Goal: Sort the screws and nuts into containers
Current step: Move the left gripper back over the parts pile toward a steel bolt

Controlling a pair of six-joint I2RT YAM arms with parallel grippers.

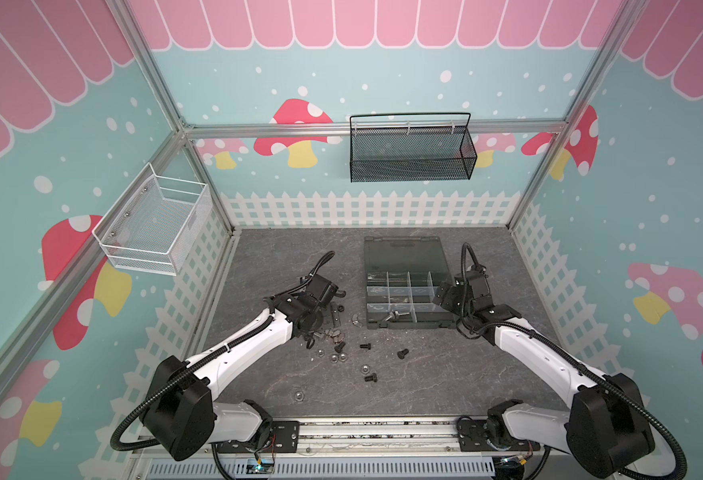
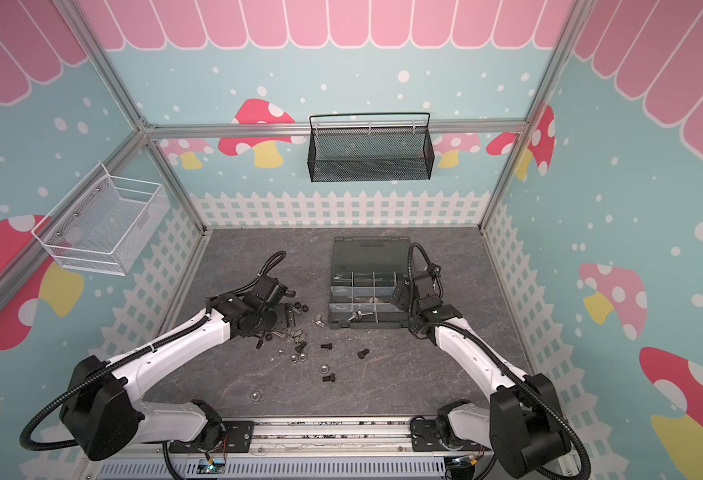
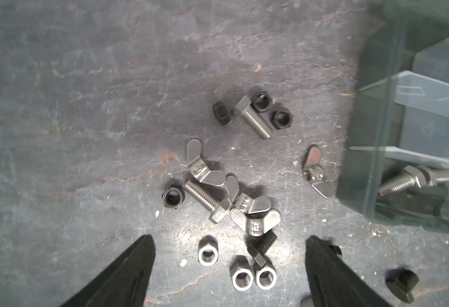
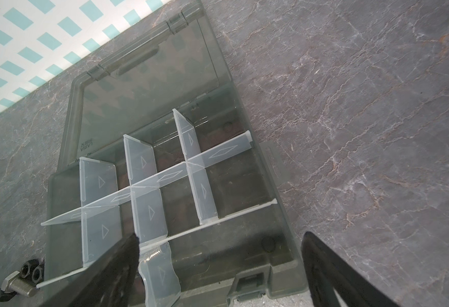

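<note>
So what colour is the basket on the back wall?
The basket is black, clearest in both top views.

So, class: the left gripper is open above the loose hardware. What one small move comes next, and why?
Probably lower the left gripper onto the leftmost silver nut between its open fingers: it holds nothing, and that nut lies apart from the other nuts.

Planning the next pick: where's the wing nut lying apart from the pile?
In both top views the lone wing nut lies on the table just left of the organizer box's near-left corner.
</note>
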